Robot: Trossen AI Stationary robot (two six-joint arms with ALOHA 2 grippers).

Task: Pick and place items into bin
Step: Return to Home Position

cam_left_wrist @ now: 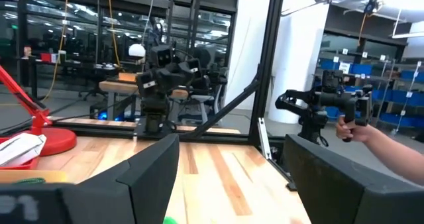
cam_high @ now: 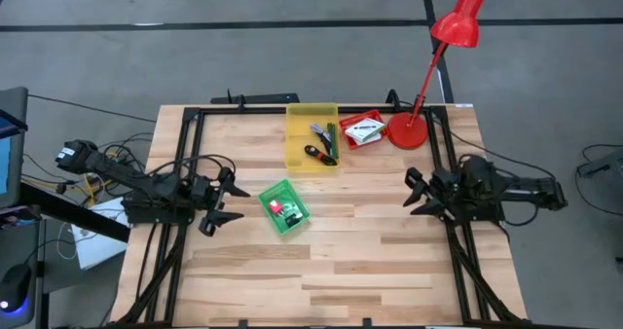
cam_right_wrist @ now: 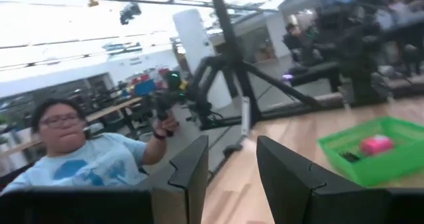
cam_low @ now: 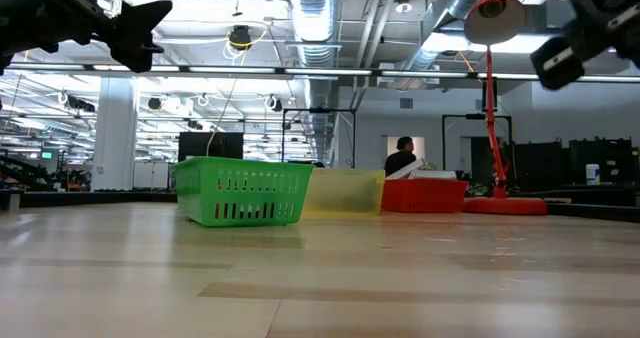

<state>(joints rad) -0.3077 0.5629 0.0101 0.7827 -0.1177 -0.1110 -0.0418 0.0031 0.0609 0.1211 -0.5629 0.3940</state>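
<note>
Two arms sat at opposite sides of the bench, each folded low along its own side rail with the forearm stretched inward. The left tool pointed toward the middle, released and empty; its fingers stood wide apart in the left wrist view. The right tool faced it from the other side, likewise released, with a narrower gap and nothing between its jaws. Both hung clear of the wood, and the low view caught only dark parts of them at its upper corners, cut by the frame.

All items lay in bins. The green bin, just beside the left tool, held the red-pink piece and a dark thing too small to name. The yellow bin, nearer the far edge, held the slim pen-like tools. The red bin beside it held the white packets, next to a red lamp.

From the low view the bin walls hid most of the contents. Beyond the bench a person gripped a dark handle; the left wrist view showed only the hand and forearm.
</note>
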